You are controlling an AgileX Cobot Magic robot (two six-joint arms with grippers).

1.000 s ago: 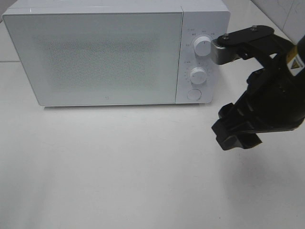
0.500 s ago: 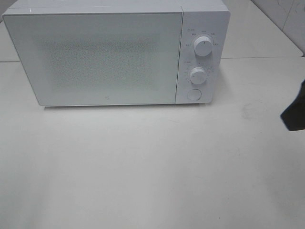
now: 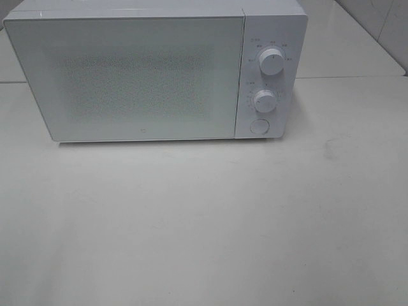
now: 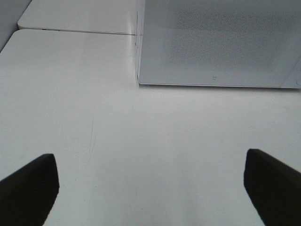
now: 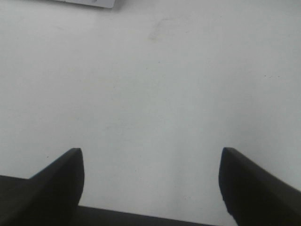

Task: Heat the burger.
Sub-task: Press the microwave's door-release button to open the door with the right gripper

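The microwave (image 3: 146, 25) in the upper left of the high view has a smooth white casing, plastic or painted metal. Its door (image 3: 127, 76) is a faintly glossy pane with a fine speckled mesh. The upper knob (image 3: 272, 62) and lower knob (image 3: 264, 100) look like smooth white plastic. The table (image 3: 204, 229) is white, matt and smooth, with faint scuffs. The left gripper (image 4: 150, 186) and right gripper (image 5: 150, 181) have matt black fingers.

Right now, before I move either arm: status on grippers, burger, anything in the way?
Left gripper open, empty. Right gripper open, empty, over the table. Burger not in view; microwave door shut. Nothing seen blocking.
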